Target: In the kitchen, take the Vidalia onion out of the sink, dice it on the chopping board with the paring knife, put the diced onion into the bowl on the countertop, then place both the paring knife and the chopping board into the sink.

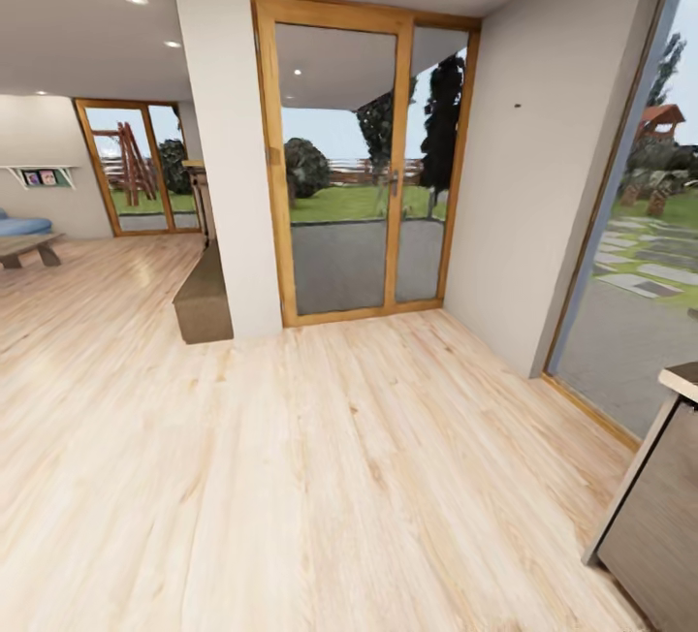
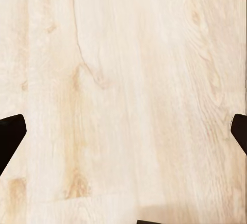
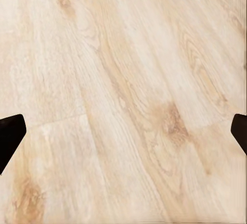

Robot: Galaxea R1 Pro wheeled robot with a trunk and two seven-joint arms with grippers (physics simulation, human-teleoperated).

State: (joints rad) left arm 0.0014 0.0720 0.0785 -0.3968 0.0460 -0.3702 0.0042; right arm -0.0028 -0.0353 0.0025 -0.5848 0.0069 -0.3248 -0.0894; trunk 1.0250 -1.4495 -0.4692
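The onion, chopping board, paring knife, bowl, sink and countertop are out of view. I am in a room with a pale wood floor, facing a glazed wooden door. In the left wrist view my left gripper is open, its dark fingertips far apart at the frame's edges, with bare floor planks between them. The right wrist view shows my right gripper open the same way, its fingertips over bare floor, holding nothing.
A white pillar stands left of the door, with a low brown bench at its foot. A cabinet corner juts in at the lower right beside a tall window. A low table sits far left.
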